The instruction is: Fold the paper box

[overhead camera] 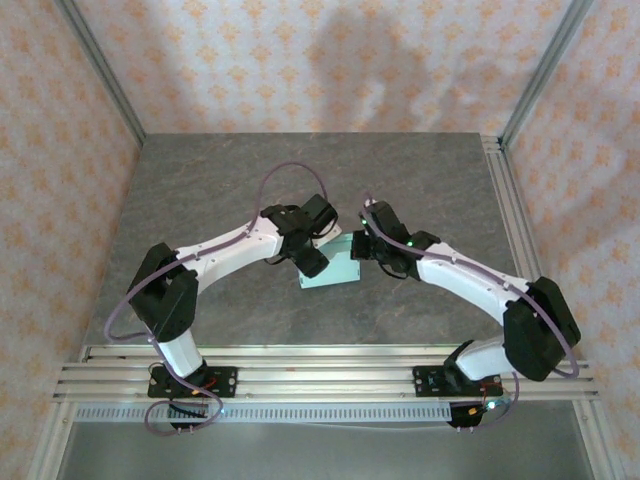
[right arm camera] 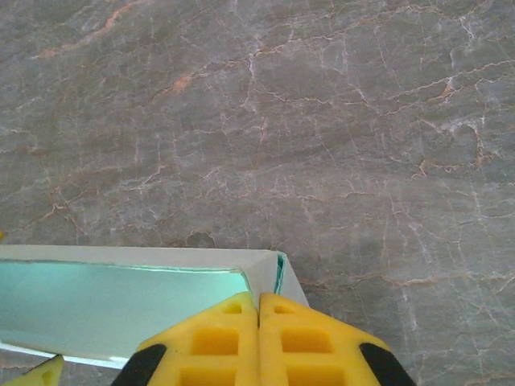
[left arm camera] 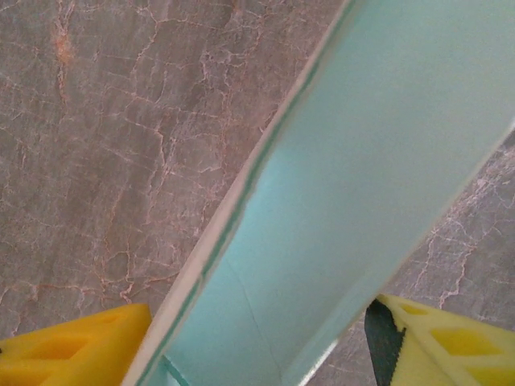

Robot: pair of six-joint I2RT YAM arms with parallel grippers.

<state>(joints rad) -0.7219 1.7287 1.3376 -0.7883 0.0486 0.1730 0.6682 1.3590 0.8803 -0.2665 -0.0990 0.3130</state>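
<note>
Nearest the camera in the top view, both arm bases sit on the silver aluminium rail frame (overhead camera: 320, 365), and the white arms curve inward to meet mid-table.

The left gripper (left arm camera: 259, 310) has its yellow fingers (left arm camera: 72, 350) spread apart with the pale mint-green thin card paper box (overhead camera: 335, 268) running right through the gap. Both fingers look pressed up against its sides, so I'd call that a hold on the box.

The right gripper (right arm camera: 258, 299) has its two yellow fingers pressed tight together, tips right at one corner of the box. From its wrist cam you can see into the open mint interior with a pale rim. Can't tell whether any card is caught between those tips.

The box itself sits around the middle of the grey marbled stone-look table (overhead camera: 240, 180), between the two grippers. Past the table's far edge there's the peach patterned wallpaper wall (overhead camera: 260, 60).
</note>
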